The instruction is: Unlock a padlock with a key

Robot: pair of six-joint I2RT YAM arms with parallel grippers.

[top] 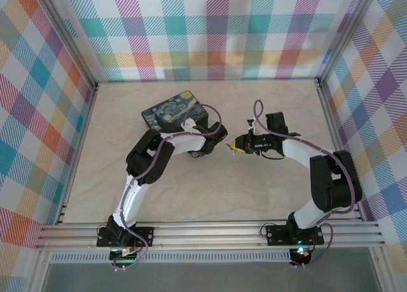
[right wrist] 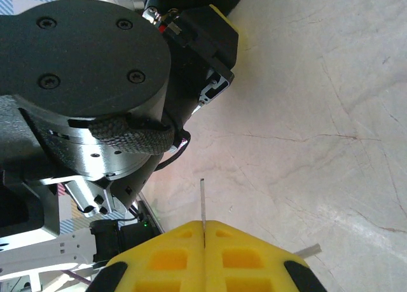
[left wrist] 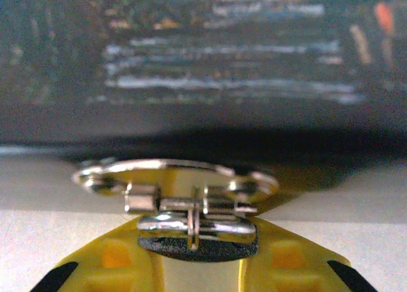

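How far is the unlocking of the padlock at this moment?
Done: the right hand is shut on the key. Under way: the left hand is at the padlock by the box; its grip is unclear. Left: putting the key in and turning it; the hands are apart.

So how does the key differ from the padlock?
The key is a thin blade; the padlock is bulkier, with a rounded loop. The key is pinched in the shut right gripper; the padlock sits at the left gripper's yellow tips, beside the box. Both show silvery metal.
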